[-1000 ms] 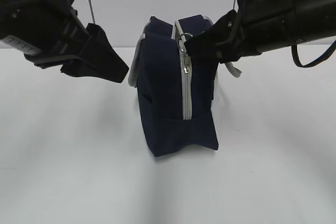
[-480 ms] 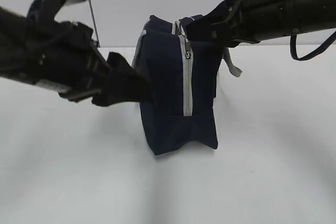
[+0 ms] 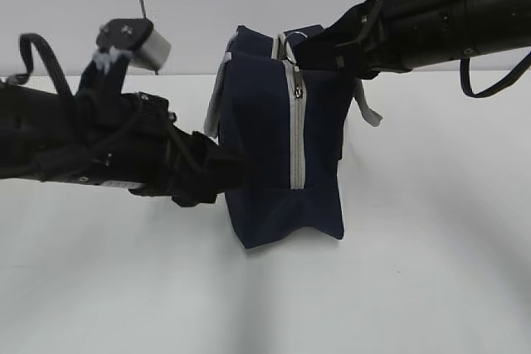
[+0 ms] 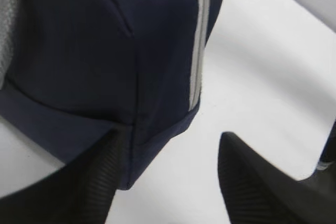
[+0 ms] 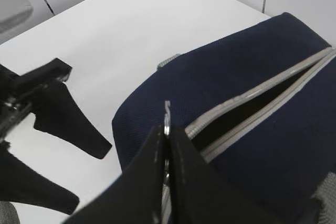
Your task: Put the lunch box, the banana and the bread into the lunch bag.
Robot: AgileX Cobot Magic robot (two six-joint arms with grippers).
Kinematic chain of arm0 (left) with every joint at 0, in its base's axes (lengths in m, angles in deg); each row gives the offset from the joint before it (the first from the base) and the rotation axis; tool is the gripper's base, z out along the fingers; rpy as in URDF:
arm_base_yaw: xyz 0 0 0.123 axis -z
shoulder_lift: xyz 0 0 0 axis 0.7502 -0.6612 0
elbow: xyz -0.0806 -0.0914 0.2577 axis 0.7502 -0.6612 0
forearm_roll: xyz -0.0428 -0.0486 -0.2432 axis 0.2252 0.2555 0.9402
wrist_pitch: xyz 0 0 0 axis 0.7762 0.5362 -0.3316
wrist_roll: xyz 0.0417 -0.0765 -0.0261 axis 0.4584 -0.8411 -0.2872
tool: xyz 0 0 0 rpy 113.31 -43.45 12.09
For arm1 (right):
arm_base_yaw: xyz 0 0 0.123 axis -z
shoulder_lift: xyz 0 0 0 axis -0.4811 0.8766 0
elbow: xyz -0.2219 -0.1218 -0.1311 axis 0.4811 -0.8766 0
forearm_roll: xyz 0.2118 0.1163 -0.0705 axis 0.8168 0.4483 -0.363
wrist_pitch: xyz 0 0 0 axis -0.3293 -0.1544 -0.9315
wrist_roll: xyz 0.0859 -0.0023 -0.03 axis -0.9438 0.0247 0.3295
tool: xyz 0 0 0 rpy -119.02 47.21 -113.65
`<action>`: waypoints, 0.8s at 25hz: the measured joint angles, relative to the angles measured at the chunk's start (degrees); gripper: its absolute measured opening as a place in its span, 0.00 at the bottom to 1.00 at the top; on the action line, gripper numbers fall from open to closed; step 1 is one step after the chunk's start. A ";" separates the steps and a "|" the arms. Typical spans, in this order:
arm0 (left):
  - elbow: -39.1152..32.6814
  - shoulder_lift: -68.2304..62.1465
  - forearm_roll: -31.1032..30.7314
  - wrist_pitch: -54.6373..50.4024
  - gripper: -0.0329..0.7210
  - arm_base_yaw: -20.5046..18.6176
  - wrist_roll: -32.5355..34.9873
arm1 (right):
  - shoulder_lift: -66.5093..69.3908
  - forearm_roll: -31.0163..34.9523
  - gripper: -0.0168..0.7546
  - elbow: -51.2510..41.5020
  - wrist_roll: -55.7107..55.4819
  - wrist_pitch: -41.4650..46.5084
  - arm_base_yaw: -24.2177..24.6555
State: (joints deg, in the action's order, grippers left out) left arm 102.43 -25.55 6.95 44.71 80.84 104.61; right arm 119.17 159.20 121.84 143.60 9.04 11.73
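With the right claw [image 5: 167, 145] pinched shut on the ring pull [image 5: 167, 116] atop the lunch bag [image 3: 282, 163], the open left claw [image 4: 168, 182] should brace the bag's lower corner on the desk [image 3: 415, 271] so the zipper [image 3: 296, 130] slides cleanly.

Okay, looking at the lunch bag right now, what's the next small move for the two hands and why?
Probably close the left hand on the lunch bag's lower corner to brace it. Its fingers stand open around that corner, one on each side. The right hand is shut on the metal ring pull at the bag's top, and the zipper shows only a narrow gap, so steadying the bag likely comes before pulling further.
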 joint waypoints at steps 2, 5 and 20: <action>0.00 -2.12 0.43 0.30 0.59 0.00 2.80 | 0.00 -0.14 0.00 0.00 0.00 0.14 0.00; 0.00 -3.90 2.57 0.47 0.59 0.00 8.50 | 0.00 -0.43 0.00 0.00 0.00 0.82 0.00; 0.00 -6.52 16.54 1.71 0.62 0.00 30.77 | 0.00 -1.34 0.00 0.00 0.00 1.29 0.00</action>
State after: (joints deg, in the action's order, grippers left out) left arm 102.43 -32.07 23.49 46.42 80.84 135.37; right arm 119.17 157.85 121.84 143.60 10.33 11.73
